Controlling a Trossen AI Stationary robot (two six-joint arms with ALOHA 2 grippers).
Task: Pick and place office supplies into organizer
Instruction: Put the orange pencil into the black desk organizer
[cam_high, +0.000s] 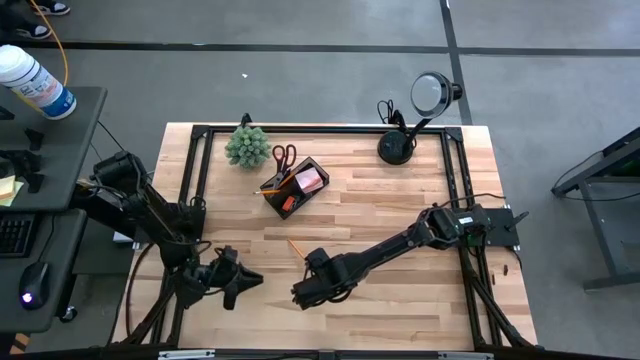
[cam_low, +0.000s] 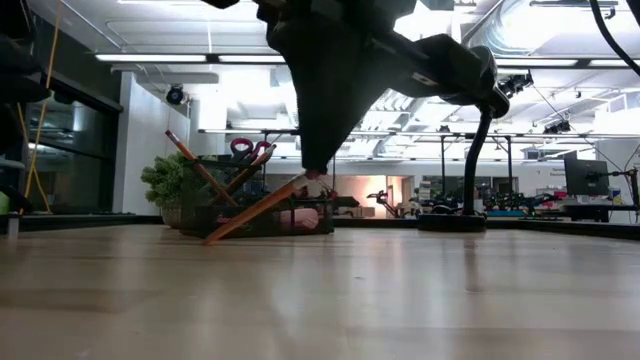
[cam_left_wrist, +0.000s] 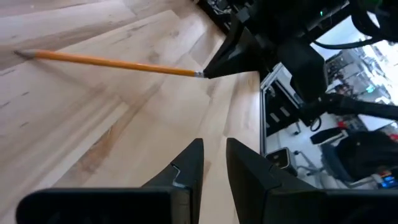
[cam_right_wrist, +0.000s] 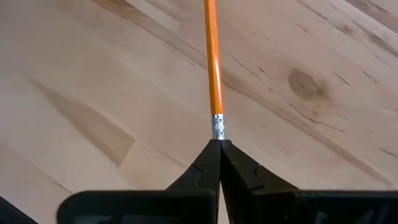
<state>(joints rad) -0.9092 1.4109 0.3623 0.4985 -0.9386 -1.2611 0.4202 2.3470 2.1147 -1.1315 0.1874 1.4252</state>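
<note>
My right gripper stands at the table's near middle, shut on an orange pencil. My left gripper waits to its left near the table's front edge, with a narrow gap between its fingers and nothing in it. The black organizer stands farther back. It holds red-handled scissors, a pink pad, another pencil and a red-orange block. My right gripper pinches the pencil's eraser end, just behind the metal ferrule, between the free ends of its two fingers. It comes from above, pointing down. The pencil slants down and away from the fingers, and its sharpened tip rests on the table.
A green spiky plant stands left of the organizer. A black lamp stands at the far right. A black frame runs along the table's edges. Bare wood lies between the organizer and the right arm.
</note>
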